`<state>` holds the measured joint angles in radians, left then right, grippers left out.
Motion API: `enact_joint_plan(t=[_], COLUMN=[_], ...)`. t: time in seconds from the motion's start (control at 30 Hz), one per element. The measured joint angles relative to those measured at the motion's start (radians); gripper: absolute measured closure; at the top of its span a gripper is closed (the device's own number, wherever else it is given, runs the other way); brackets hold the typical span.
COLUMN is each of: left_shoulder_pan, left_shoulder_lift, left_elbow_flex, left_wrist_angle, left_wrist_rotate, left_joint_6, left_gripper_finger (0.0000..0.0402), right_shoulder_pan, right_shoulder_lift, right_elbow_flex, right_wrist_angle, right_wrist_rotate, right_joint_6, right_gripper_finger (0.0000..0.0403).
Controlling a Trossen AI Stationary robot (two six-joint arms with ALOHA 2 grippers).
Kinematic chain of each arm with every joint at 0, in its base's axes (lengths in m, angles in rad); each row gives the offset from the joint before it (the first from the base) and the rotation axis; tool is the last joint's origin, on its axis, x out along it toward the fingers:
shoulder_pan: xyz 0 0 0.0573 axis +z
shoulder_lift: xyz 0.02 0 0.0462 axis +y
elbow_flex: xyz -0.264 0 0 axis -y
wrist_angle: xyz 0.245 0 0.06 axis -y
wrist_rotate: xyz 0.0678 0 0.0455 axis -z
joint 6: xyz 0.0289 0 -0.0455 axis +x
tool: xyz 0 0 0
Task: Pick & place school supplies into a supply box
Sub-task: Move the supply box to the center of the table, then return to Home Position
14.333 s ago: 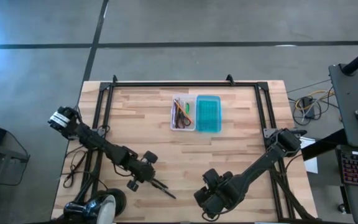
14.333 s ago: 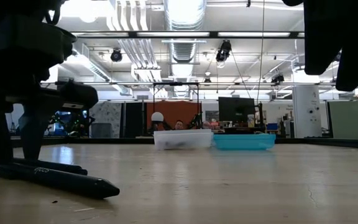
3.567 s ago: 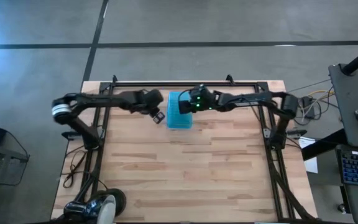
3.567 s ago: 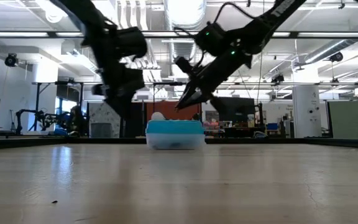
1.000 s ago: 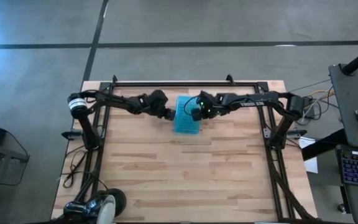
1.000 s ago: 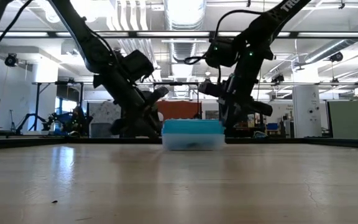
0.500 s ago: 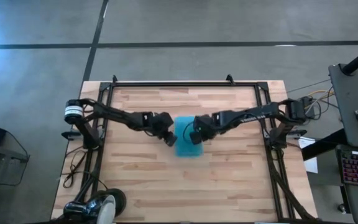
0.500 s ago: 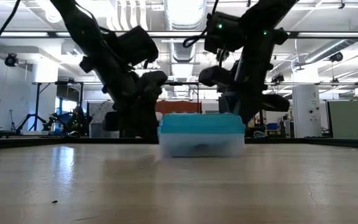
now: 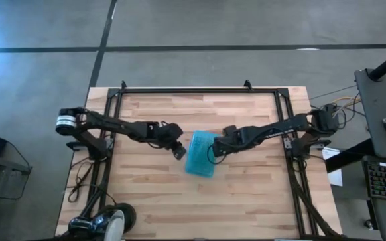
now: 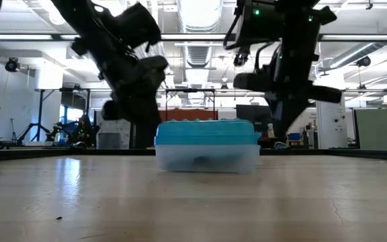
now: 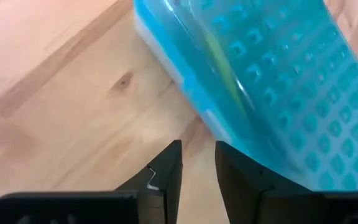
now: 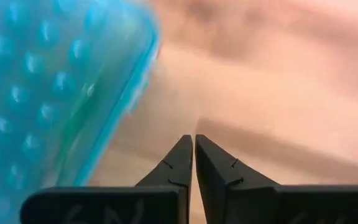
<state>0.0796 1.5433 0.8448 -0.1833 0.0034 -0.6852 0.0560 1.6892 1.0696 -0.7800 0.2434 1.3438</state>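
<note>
- Jaws of the left gripper [image 11: 197,163] stand slightly apart, with a narrow gap showing between the two dark fingers [image 11: 168,169] in the left wrist view; they hold nothing.
- Jaws of the right gripper [image 12: 193,160] are pressed together, tips nearly touching, and they too hold nothing.
- From above, the left gripper [image 9: 177,148] sits just beside the left long edge of the supply box [image 9: 201,154], and the right gripper [image 9: 217,148] sits just beside its right long edge, so the box lies between the two.
- Whether either gripper actually touches the box cannot be told from above.
- The supply box rests on the wooden desk [image 9: 246,201] near its middle, turned at a slight angle to the desk's planks.
- Its teal-blue ribbed lid [image 10: 207,132] is shut down over the clear lower half, as the low view shows.
- Through the lid in the left wrist view, a yellowish-green streak [image 11: 224,68] can be made out inside; the other contents are too blurred to name.
- In the low view both arms come down behind the box, one at each end.
</note>
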Motion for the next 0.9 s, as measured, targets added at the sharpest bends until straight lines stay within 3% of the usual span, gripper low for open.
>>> enact_joint_plan(t=[0.13, 0.23, 0.37, 0.5, 0.63, 0.7, 0.83, 0.9], left_shoulder_pan=[0.005, 0.009, 0.017, 0.040, 0.057, 0.069, 0.079, 0.079], left_shoulder_lift=[-0.079, -0.150, -0.261, -0.395, -0.549, -0.622, -0.749, -0.792], left_elbow_flex=[-0.002, -0.004, -0.008, -0.016, -0.036, -0.053, -0.068, -0.068], left_wrist_angle=[-0.082, -0.125, -0.133, -0.117, -0.113, -0.121, -0.155, -0.155], left_wrist_rotate=[-0.046, -0.086, -0.054, 0.093, 0.153, 0.151, 0.069, 0.024], left_joint_6=[0.054, 0.108, 0.128, 0.192, 0.260, 0.263, 0.258, 0.257], left_gripper_finger=[0.0321, 0.0321, 0.0321, 0.0321, 0.0321, 0.0321, 0.0321, 0.0321], right_shoulder_pan=[-0.021, -0.052, -0.127, -0.192, -0.199, -0.198, -0.194, -0.193], right_shoulder_lift=[-0.052, -0.085, -0.114, -0.142, -0.227, -0.278, -0.411, -0.484], right_elbow_flex=[-0.001, -0.001, -0.004, -0.007, -0.007, -0.007, -0.006, -0.006], right_wrist_angle=[-0.025, 0.032, 0.201, 0.380, 0.495, 0.495, 0.386, 0.290], right_wrist_rotate=[0.107, 0.128, 0.007, -0.179, -0.214, -0.159, 0.096, 0.165], right_joint_6=[-0.010, -0.098, -0.310, -0.521, -0.677, -0.741, -0.769, -0.764], right_gripper_finger=[0.0390, 0.0390, 0.0390, 0.0390, 0.0390, 0.0390, 0.0390, 0.0390])
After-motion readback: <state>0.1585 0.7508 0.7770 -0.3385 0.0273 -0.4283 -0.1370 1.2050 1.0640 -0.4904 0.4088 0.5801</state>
